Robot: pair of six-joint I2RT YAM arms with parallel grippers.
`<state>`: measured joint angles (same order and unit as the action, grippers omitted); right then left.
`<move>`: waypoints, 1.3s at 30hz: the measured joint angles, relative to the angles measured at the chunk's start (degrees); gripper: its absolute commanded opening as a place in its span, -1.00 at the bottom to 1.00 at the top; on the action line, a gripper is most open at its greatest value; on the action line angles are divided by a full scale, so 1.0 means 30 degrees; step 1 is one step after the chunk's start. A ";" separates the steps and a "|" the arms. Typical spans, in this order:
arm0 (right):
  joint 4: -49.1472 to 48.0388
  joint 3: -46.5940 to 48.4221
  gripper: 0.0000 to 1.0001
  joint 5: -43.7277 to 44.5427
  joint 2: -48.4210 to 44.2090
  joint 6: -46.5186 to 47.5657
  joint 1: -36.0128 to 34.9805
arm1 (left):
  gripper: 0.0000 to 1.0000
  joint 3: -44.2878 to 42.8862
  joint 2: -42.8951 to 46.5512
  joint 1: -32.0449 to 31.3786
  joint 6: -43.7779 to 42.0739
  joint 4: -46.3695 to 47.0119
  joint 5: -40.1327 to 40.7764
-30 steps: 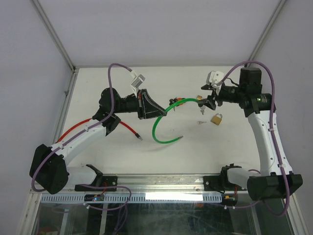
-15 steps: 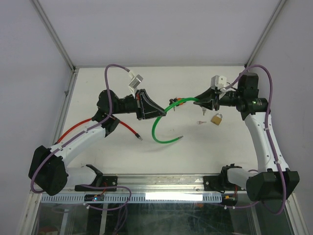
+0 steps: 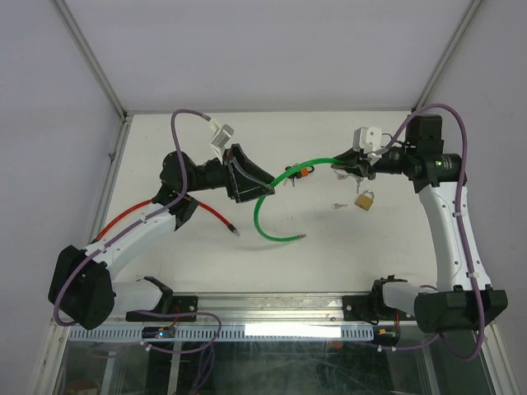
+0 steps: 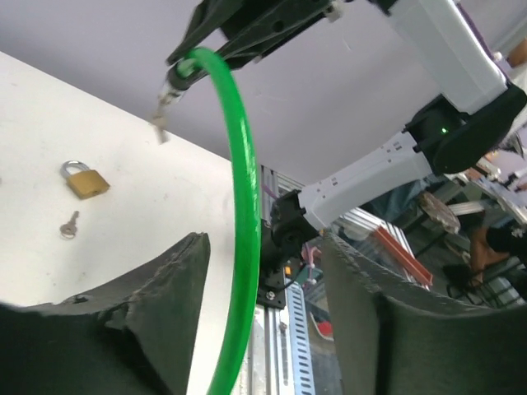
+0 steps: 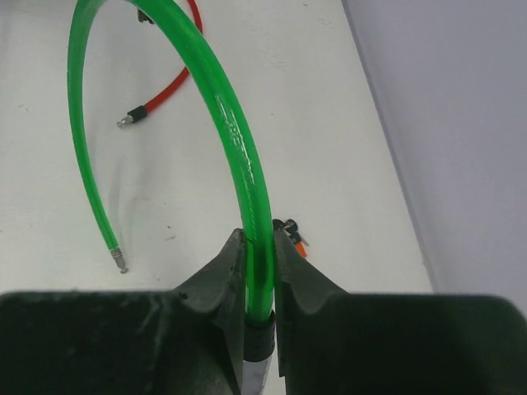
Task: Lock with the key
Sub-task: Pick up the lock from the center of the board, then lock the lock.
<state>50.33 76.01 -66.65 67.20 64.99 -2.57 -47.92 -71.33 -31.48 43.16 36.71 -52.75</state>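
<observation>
Keeping the green cable [image 5: 239, 156] from swinging matters most. The right gripper [image 5: 258, 251] is clamped on its end, and the left gripper [image 4: 263, 247] stands open around the loop, seemingly clear of it. Closing the left on the cable again before the right lets go, and leaving the key [image 3: 338, 206] beside the padlock [image 3: 365, 199], looks wise. Both lie on the white table [image 3: 329, 263], with a red cable [image 3: 216, 216] to the left and grey walls around.

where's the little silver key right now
In the top view the small silver key lies on the white table, right of centre, just left of the brass padlock and not touching it.
</observation>
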 measured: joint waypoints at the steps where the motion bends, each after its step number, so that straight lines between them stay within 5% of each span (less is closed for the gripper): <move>1: 0.0852 0.0925 -1.00 0.0415 0.0299 0.0692 -0.0109 | 0.44 0.0029 0.0015 0.0204 -0.0284 -0.0015 0.0044; 5: 0.3650 0.4371 -1.00 0.2565 0.1457 0.3177 -0.1362 | 0.98 0.0029 0.0342 0.1035 -0.2142 -0.0911 0.0707; 12: 0.6084 0.5617 -1.00 0.7519 0.2200 0.5027 -0.6149 | 0.98 -0.0240 0.2994 0.1195 -0.6615 -0.2404 0.3599; 16: 0.6907 0.6244 -1.00 1.0287 0.3111 0.5187 -0.8670 | 0.79 -0.3388 0.2076 0.1035 -0.8422 -0.4524 0.3439; 20: 0.7082 0.6856 -1.00 1.2145 0.3759 0.5173 -1.0302 | 0.34 -0.5064 0.0889 0.0393 -0.9777 -0.6630 0.3133; 29: 0.7264 0.7526 -1.00 1.4666 0.3854 0.5238 -1.1744 | 0.27 -0.5931 -0.1515 -0.0984 -1.1278 -1.0783 0.2339; 39: 0.7235 0.7526 -1.00 1.6313 0.4051 0.5333 -1.2852 | 0.05 -0.6805 -0.2980 -0.1807 -1.1380 -1.1854 0.1486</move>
<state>72.03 98.59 -17.72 79.35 80.99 -41.12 -68.34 -80.27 -36.91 9.02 1.15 -48.29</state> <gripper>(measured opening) 0.164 0.563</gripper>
